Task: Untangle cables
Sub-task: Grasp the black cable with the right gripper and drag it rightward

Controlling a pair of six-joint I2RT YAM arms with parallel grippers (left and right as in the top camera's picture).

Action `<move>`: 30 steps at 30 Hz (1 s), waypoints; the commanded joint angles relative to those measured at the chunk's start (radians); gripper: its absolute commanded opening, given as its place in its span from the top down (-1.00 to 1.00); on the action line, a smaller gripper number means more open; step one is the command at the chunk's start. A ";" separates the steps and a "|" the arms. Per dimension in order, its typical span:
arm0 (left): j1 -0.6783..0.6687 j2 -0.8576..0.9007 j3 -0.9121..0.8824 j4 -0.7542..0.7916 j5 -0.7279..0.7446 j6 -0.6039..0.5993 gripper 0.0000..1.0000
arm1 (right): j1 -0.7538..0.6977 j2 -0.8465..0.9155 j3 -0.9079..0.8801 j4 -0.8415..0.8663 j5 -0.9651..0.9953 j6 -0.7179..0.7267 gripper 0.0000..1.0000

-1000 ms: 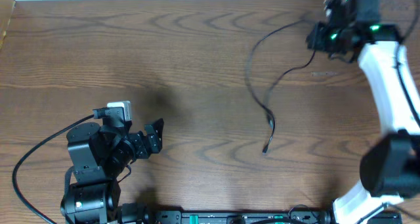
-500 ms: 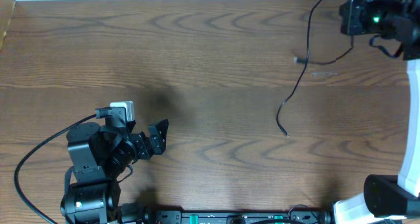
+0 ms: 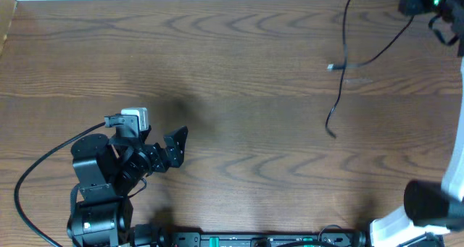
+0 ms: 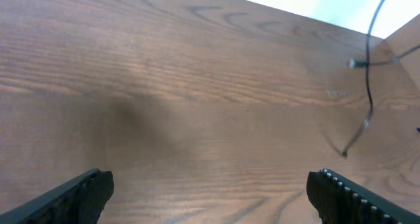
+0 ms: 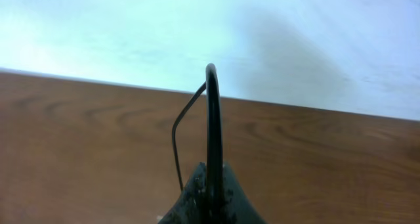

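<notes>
One thin black cable (image 3: 339, 88) shows, with a silver plug (image 3: 331, 67) and a black end (image 3: 333, 135) hanging above the table at the far right. My right gripper (image 3: 417, 2) is in the far right corner, shut on this cable. The right wrist view shows the cable (image 5: 212, 119) rising in a loop from the closed jaws of that gripper (image 5: 211, 191). My left gripper (image 3: 174, 145) hovers at the near left, open and holding nothing. In the left wrist view its fingers (image 4: 85, 192) stand wide apart, and the cable (image 4: 371, 86) hangs far off to the upper right.
A thick black robot cable (image 3: 36, 171) curves along the near left beside the left arm's base. A white wall (image 5: 197, 33) borders the table's far edge. A black rail (image 3: 254, 240) runs along the near edge.
My right gripper has moved right toward the far corner, lifting the cable and carrying it right. The left gripper's fingers opened a little wider; its arm barely shifted.
</notes>
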 commanded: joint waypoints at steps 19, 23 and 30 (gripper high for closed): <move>-0.003 0.043 0.001 0.091 0.018 -0.005 -0.98 | -0.425 0.456 0.324 -0.002 0.763 0.257 0.98; -0.003 0.095 0.001 0.098 0.039 -0.005 -0.98 | -0.429 0.458 0.320 0.012 0.727 0.271 0.98; -0.026 0.214 0.001 0.121 0.120 0.031 -0.98 | -0.412 0.498 0.318 0.048 0.564 0.254 0.98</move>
